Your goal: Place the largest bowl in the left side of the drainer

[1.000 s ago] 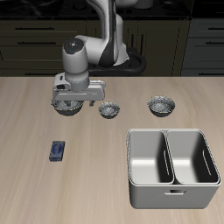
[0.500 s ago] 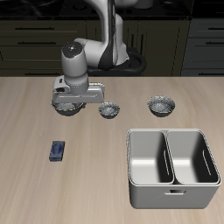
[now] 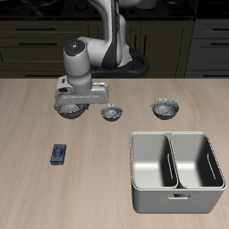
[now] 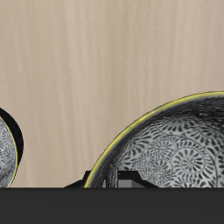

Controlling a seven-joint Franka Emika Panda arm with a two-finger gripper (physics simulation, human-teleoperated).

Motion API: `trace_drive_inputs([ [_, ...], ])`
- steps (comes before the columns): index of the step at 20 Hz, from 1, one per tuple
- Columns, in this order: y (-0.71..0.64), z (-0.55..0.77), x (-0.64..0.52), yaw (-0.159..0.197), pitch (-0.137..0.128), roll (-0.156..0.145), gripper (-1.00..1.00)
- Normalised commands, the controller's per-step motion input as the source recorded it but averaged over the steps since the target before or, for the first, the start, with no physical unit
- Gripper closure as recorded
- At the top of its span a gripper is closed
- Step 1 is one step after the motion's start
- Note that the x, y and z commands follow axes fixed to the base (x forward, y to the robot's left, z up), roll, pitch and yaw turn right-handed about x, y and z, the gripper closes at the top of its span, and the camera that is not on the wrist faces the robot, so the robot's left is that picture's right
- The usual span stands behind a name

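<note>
Listed across the exterior view: small dark blue-grey block [image 3: 59,154], lying on the table [image 3: 98,179] nearer its front edge; gripper [image 3: 75,105], set low over the largest bowl [image 3: 72,109], which sits on the table farther back, its rim partly hidden beneath the gripper body; whether the fingers are closed on the rim cannot be told, the wrist view showing the bowl's patterned inside [image 4: 179,149] and yellowish rim, with a finger on either side of the rim; smallest bowl [image 3: 111,112], just beside the largest; medium bowl [image 3: 164,109], well apart; drainer [image 3: 176,191], grey, two deep compartments with nothing in them, nearer the table's front edge, well apart from the largest bowl.
</note>
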Motion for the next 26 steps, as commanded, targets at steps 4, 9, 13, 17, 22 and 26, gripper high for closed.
trace_drive_inputs([
  [4,0.09,0.21,0.02,-0.009,-0.029,0.006,1.0],
  [9,0.07,0.29,0.01,-0.013,-0.037,0.005,1.0],
  [13,0.06,0.27,0.05,-0.008,-0.039,-0.008,1.0],
  [17,0.03,0.21,0.01,-0.001,-0.027,0.001,1.0],
  [22,0.1,0.24,0.04,-0.014,-0.028,0.008,1.0],
  [26,0.14,0.19,0.0,-0.004,-0.017,0.013,1.0],
])
